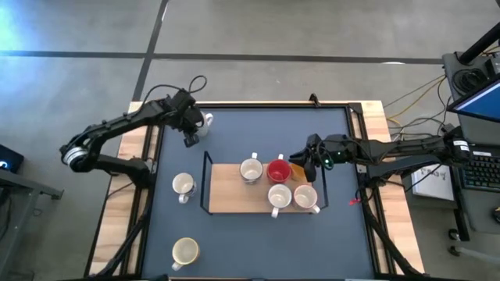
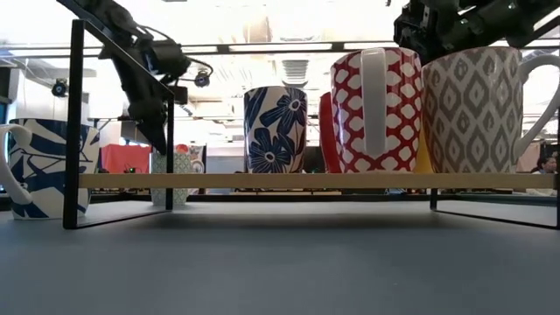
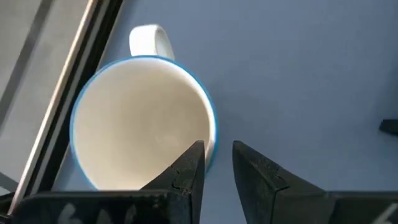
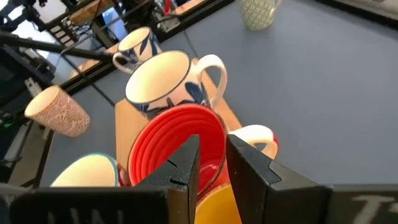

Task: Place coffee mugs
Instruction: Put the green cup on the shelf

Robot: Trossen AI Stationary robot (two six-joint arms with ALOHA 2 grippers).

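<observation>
A wooden rack [image 1: 226,195] in a black frame carries a blue-flowered white mug [image 1: 250,169], a red mug [image 1: 279,170], two more white mugs [image 1: 279,195] [image 1: 306,197] and an orange mug [image 1: 299,174], which is mostly hidden. My right gripper [image 4: 213,149] is open above the orange mug [image 4: 214,208], right beside the red mug's rim [image 4: 168,143]. At the table's far left, my left gripper [image 3: 217,152] is open over a white mug [image 3: 143,118] that stands upright on its base. One finger is above the mug's hollow and the other is outside its wall.
Two more mugs stand on the table left of the rack [image 1: 183,184] and near the near edge [image 1: 185,250]. The rack's black upright bars [image 1: 207,179] rise at its ends. Wooden rails [image 1: 144,148] border the dark table top, with bare surface along the far side.
</observation>
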